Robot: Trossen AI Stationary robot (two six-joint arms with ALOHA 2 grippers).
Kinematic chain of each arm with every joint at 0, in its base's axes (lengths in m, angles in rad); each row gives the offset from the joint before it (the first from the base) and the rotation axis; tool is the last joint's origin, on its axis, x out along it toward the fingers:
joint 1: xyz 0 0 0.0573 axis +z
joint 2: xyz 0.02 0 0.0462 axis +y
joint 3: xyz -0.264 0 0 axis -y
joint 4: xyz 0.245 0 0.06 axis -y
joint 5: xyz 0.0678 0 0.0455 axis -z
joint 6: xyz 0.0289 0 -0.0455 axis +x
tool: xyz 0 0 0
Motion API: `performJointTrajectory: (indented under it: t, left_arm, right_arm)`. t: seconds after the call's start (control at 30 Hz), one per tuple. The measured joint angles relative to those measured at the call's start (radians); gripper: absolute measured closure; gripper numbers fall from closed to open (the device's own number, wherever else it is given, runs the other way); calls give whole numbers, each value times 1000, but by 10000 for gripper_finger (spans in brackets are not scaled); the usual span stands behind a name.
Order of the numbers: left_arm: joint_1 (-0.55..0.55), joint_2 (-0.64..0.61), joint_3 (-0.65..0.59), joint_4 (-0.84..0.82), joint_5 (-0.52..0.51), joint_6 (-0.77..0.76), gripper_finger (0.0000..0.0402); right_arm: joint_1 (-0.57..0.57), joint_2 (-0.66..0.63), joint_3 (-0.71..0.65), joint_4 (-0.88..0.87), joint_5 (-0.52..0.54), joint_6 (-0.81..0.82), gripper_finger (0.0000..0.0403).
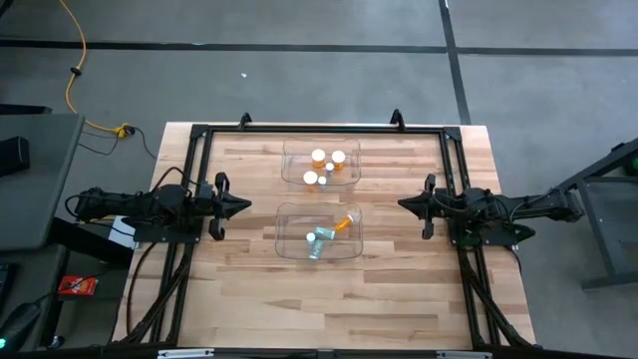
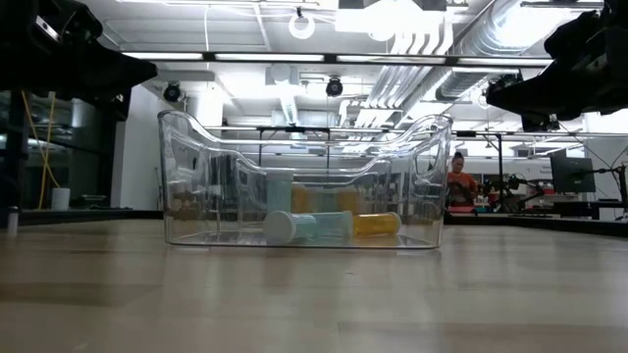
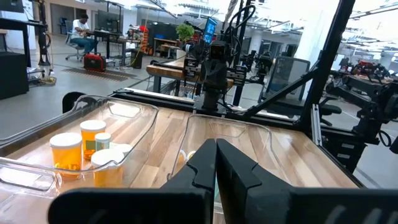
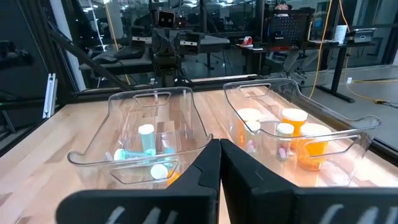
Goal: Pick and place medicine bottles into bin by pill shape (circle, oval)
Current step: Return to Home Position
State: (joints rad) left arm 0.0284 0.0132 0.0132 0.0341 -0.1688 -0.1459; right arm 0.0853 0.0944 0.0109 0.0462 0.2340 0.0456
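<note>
The table [image 1: 399, 289] carries the near bin [image 1: 279, 234], with a second bin [image 1: 285, 165] just beyond it. The left gripper [image 1: 244, 205] and right gripper [image 1: 404, 204] flank the near bin, fingers clenched on nothing. The medicine bottles [image 1: 319, 237] sit inside both bins. They are probably light, rigid and slick, so best pinched mid-body.

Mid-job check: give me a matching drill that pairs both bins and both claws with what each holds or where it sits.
Bins are named as in the high view.

Column one
1. upper bin
2. lower bin
3. left claw
4. right claw

Column two
A. holds teal bottles lying down, plus one orange bottle
B. shut and empty, over the right side of the table
C. holds upright white-capped orange bottles
D. shut and empty, over the table's left side

Pairs: 1-C, 2-A, 3-D, 4-B
</note>
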Motion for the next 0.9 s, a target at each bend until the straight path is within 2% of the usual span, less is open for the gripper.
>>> performJointTrajectory:
  t: [0.23, 0.4, 0.9]
  left_arm:
    - [0, 0, 0, 0, 0, 0, 401]
    - [0, 0, 0, 0, 0, 0, 401]
    - [0, 0, 0, 0, 0, 0, 401]
  right_arm:
    - [0, -9, 0, 0, 0, 0, 402]
    - [0, -95, 0, 1, -1, 0, 402]
    - [0, -87, 0, 2, -2, -1, 402]
